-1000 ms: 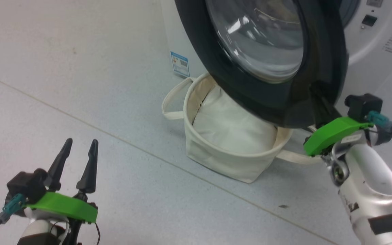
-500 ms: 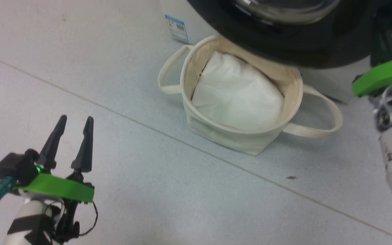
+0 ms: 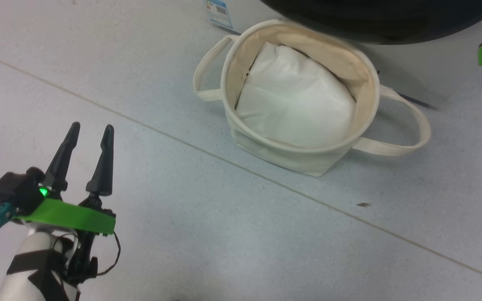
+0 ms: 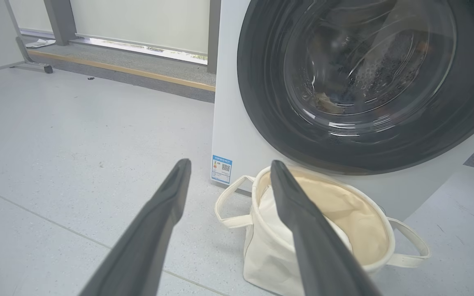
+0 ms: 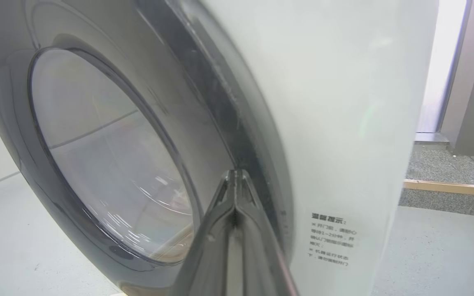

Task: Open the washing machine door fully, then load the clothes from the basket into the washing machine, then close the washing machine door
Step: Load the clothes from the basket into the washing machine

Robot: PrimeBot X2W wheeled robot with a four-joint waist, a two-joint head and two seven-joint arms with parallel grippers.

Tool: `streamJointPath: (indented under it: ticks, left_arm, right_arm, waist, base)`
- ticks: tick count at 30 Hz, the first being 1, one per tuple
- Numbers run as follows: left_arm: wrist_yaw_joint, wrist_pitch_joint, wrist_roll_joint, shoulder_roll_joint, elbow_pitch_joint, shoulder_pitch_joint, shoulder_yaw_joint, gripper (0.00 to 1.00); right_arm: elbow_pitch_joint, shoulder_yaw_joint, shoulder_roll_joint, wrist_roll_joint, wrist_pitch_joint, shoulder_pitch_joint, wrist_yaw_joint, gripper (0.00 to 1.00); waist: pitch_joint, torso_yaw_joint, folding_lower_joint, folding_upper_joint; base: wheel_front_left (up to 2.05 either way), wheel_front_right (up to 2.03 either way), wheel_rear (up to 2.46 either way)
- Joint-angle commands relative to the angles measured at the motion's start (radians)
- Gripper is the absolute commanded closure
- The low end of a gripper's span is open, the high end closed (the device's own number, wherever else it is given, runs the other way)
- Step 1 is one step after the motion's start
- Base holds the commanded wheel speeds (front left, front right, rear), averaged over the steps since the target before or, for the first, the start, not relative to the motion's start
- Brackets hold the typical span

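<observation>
The left gripper's [image 3: 91, 125] dark fingers stand spread and empty at lower left, the right gripper's [image 5: 235, 176] fingers are pressed together at the washing machine door's [image 4: 261, 82] black edge, and the basket [image 3: 299, 147], holding a white bundle [image 3: 295, 100], sits at upper centre beneath that door.

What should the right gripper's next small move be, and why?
Probably back away from the washing machine door and open its fingers: the right gripper, fingers shut, sits at the door's edge, which looks flush with the washing machine, and the clothes seem already inside.
</observation>
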Motion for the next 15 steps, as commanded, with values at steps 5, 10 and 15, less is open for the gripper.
streamJointPath:
  ticks: [5,10,15]
  left_arm:
    - [-0.006,-0.012,-0.009,0.044,-0.019,-0.01,0.047,0.0]
    - [-0.006,-0.012,-0.006,0.056,-0.018,0.009,0.052,0.0]
    - [-0.006,-0.012,-0.03,0.054,0.001,0.038,0.069,0.0]
  right_arm:
    - [-0.061,0.073,0.065,0.036,-0.012,0.063,0.0,1.0]
    - [-0.151,0.169,0.104,0.095,-0.012,0.205,0.0,0.0]
    - [-0.287,0.258,0.119,0.173,-0.012,0.348,0.0,0.0]
  waist:
    - [-0.062,-0.053,-0.0001,0.0]
    - [-0.127,-0.128,-0.0001,0.0]
    - [-0.198,-0.219,-0.0001,0.0]
  base:
    - [0.0,0.0,0.0]
    - [0.0,0.0,0.0]
    - [0.0,0.0,0.0]
